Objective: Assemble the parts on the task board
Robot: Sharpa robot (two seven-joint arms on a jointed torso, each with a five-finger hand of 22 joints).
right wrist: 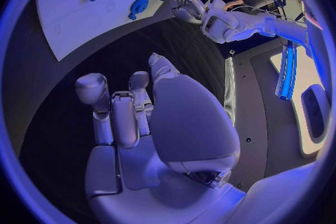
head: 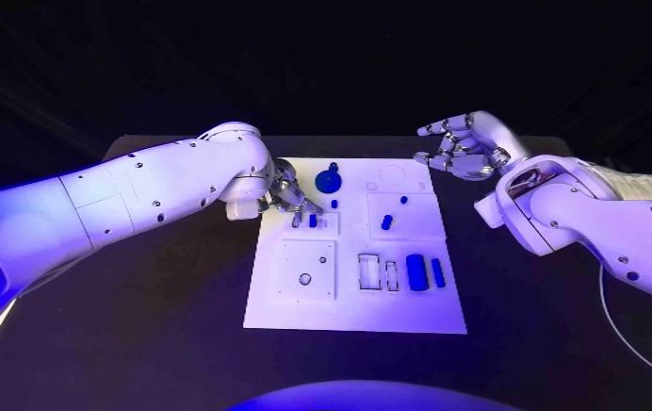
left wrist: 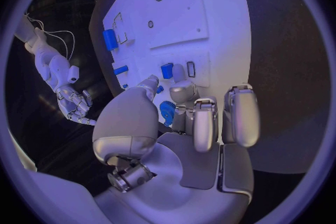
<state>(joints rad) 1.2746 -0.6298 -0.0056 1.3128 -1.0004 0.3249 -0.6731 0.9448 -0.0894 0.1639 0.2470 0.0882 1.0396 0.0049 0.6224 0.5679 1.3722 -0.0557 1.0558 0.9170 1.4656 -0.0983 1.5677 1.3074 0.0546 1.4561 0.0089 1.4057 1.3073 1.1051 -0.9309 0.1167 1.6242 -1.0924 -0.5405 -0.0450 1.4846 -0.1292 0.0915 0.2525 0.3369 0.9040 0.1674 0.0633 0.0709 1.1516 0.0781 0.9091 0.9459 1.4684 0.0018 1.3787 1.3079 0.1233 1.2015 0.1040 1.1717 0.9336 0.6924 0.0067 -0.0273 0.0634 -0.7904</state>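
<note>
Task board (head: 356, 315): white plate on the black table (head: 163, 336), between the two robot hands.

Left robot hand (head: 288, 199): raised over the board's far left part, fingers (left wrist: 203, 123) curled toward the surface. A small blue part (head: 311, 221) stands on the board below the fingertips, not pinched; whether it is touched cannot be told.

Round blue part (head: 329, 181): on the board just beyond the left robot hand, toward the middle.

Slanted blue part (head: 387, 221): in the square panel between the two robot hands, nearer the left one.

Recessed slots, near right of the board: one wide blue part (head: 415, 272) and one narrow blue part (head: 437, 274) lie side by side, well apart from both hands; two outlined slots (head: 369, 271) sit beside them.

Right robot hand (head: 464, 147): raised off the far right corner of the board, fingers spread and loosely curled, grasping nothing.
</note>
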